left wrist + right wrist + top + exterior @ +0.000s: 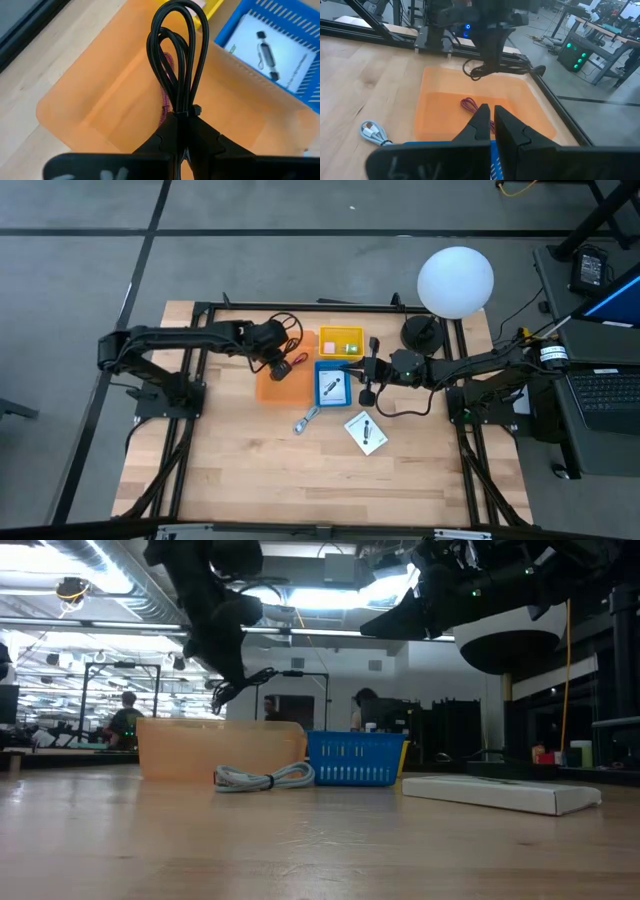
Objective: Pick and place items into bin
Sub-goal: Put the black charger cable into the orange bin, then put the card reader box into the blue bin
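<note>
Left gripper (182, 122), mine, is clamped on 1 looped thin black cable (176, 55) above the translucent orange plastic bin (100, 107); light, floppy, best held at its tie.

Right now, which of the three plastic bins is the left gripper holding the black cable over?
The translucent orange bin. The left gripper holds the looped black cable above it; the blue slotted basket and small yellow bin sit beside it.
</note>
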Tool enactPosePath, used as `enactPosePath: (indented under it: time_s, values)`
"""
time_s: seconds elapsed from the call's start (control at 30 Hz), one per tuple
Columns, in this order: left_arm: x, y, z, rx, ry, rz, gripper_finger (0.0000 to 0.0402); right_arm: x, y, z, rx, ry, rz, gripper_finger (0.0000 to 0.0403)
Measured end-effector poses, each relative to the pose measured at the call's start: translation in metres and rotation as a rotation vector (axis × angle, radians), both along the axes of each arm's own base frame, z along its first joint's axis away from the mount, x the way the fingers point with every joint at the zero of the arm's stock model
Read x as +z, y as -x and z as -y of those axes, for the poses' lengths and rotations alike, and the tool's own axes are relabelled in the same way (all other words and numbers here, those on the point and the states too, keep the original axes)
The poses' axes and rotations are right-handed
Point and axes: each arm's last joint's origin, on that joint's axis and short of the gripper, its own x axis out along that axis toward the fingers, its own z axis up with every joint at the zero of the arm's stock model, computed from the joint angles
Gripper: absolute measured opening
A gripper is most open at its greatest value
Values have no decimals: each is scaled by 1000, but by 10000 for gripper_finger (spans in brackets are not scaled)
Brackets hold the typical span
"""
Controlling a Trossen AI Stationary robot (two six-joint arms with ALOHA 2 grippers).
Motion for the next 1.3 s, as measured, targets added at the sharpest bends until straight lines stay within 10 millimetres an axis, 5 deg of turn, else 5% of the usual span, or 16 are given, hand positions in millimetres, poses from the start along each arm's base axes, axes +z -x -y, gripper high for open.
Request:
enactPosePath:
  time_s: [0.7,1.3]
  values:
    - [-60,-27,-9,-68,20,-232,50,-3,1,0,-1,-4,-33,7]
    - [-62,-30,-12,-144,-73,-260,126,-3,1,0,-1,-5,-34,7]
